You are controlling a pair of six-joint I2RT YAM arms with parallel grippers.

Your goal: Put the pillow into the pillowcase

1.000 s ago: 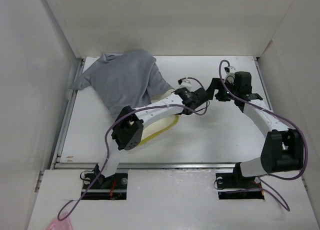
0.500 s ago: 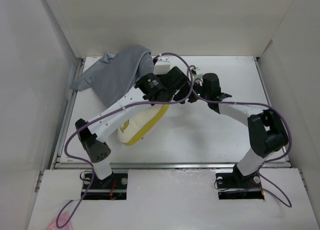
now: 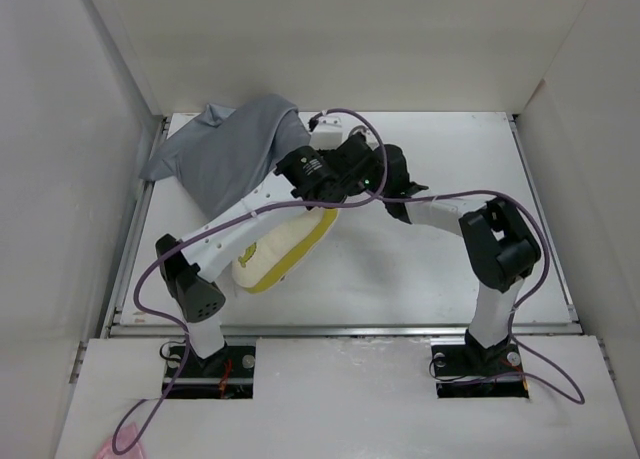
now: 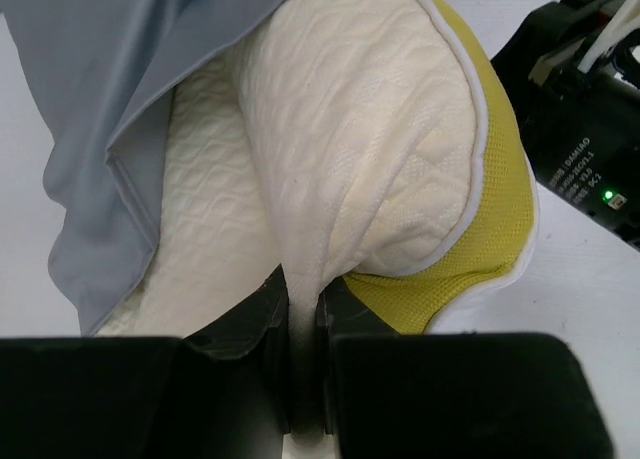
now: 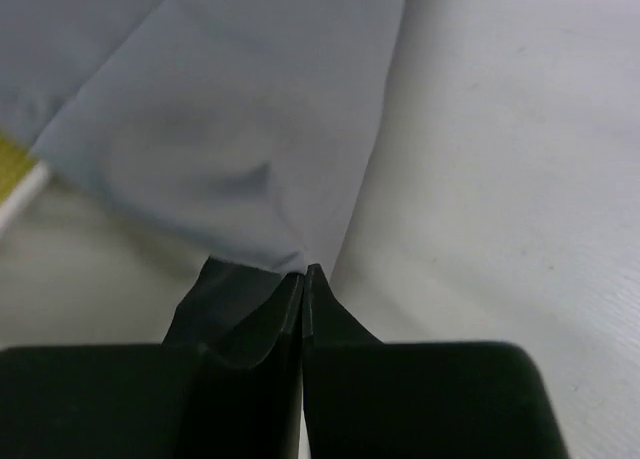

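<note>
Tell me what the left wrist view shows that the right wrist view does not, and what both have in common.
Only the left wrist view: the pillow with its cream quilted face, a fold of it pinched in the left gripper, and the other arm's black housing with a green light.
Only the right wrist view: the right gripper, shut on a corner of the pillowcase.
Both: the grey pillowcase, the white table, and the yellow edge band, though the right wrist view shows only a sliver of it at its left edge.
</note>
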